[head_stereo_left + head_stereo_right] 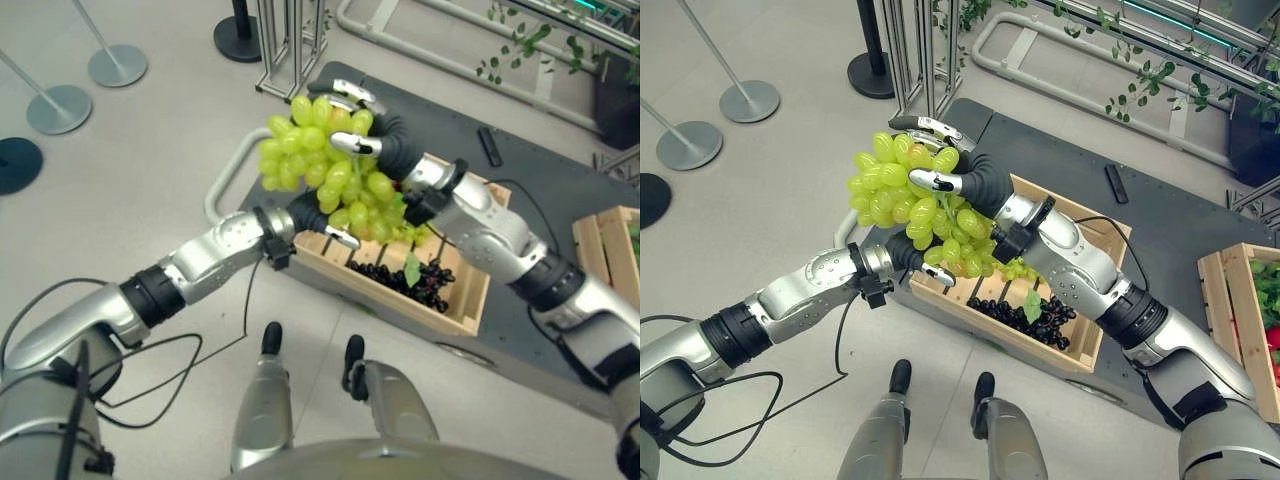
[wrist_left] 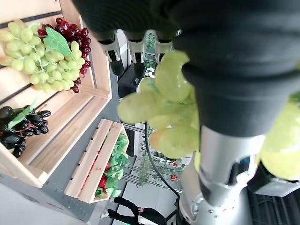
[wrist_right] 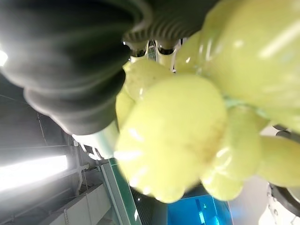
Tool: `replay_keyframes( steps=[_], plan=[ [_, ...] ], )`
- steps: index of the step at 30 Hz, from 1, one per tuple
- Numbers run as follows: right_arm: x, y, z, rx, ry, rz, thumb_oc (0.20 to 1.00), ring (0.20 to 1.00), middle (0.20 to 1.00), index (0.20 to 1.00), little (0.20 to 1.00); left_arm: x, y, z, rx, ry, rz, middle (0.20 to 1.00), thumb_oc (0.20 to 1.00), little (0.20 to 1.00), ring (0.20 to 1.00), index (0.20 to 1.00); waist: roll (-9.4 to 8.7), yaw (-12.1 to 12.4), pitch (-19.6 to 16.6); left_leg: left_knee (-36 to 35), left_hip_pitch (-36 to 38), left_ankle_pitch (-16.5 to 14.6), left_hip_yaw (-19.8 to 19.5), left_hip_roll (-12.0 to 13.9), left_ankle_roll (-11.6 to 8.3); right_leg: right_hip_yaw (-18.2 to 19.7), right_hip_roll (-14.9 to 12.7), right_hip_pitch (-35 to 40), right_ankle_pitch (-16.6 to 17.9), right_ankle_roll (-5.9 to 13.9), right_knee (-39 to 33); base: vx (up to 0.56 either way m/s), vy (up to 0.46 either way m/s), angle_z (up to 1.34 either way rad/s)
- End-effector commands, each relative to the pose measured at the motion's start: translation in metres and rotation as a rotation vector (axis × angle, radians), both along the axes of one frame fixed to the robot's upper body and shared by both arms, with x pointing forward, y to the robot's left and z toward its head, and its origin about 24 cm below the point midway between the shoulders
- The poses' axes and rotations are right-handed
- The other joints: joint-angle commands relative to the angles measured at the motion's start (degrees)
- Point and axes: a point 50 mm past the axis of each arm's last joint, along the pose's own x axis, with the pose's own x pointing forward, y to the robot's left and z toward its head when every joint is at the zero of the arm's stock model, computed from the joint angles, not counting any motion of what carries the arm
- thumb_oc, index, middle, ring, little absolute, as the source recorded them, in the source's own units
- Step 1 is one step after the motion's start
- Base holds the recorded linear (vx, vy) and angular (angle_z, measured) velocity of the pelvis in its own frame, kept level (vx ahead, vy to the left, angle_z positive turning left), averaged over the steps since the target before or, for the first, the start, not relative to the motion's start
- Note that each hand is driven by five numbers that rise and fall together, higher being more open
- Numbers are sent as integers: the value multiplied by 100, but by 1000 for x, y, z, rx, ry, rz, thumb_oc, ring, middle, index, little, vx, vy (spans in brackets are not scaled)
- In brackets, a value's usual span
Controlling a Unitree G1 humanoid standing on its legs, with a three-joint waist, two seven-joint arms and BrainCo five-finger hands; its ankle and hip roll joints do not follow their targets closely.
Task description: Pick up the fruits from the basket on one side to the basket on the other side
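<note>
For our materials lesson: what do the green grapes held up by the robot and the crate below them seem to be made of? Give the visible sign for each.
Green grapes: probably plastic imitation fruit, since the skins are glossy, evenly coloured and show sharp highlights in the right wrist view. Real fruit cannot be ruled out.
Crate: pale, unpainted wood with a matt finish; separate slats and grain show in the left wrist view.

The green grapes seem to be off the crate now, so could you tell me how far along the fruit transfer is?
Done: nothing can be seen delivered yet. In hand: the green grape bunch is lifted above the near wooden crate, with the right hand curled over it and the left hand open at its lower side. Left: black grapes, another green bunch and red grapes remain in that crate; the far crate awaits.
</note>
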Motion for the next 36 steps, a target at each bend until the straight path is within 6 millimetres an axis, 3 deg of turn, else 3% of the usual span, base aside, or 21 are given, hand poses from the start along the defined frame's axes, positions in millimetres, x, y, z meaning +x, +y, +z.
replay_keyframes(
  steps=[1, 15, 29, 36],
  plan=[
    [-14, 8, 30, 117, -126, 69, 200, 200, 200, 200, 200, 2, -6, 20, -100, -47, -7, 1000, 1000, 1000, 1000, 1000, -148, -53, -114, 126, 17, -185, 183, -127, 187, 231, -232, 315, 125, 549, -214, 0, 0, 0],
    [-12, 0, 19, 129, -76, 46, 200, 200, 200, 200, 200, 4, 6, 9, -148, 4, 61, 1000, 1000, 1000, 1000, 1000, -157, -38, -89, 123, 0, -194, 198, -119, 209, 233, -241, 294, 118, 551, -201, 0, 0, 0],
    [-12, -10, 12, 185, -48, 24, 200, 200, 200, 200, 200, -3, 27, -34, -315, 225, 183, 1000, 1000, 1000, 1000, 1000, -187, 20, -74, 113, -22, -214, 186, -118, 210, 231, -242, 265, 86, 538, -190, 1, -1, 0],
    [-12, -7, 6, 198, -22, 38, 200, 200, 200, 200, 200, -8, 22, -39, -370, 262, 171, 1000, 1000, 1000, 1000, 1000, -184, 31, -74, 124, -40, -219, 178, -120, 219, 232, -246, 245, 78, 532, -168, 0, 0, 0]
  ],
)
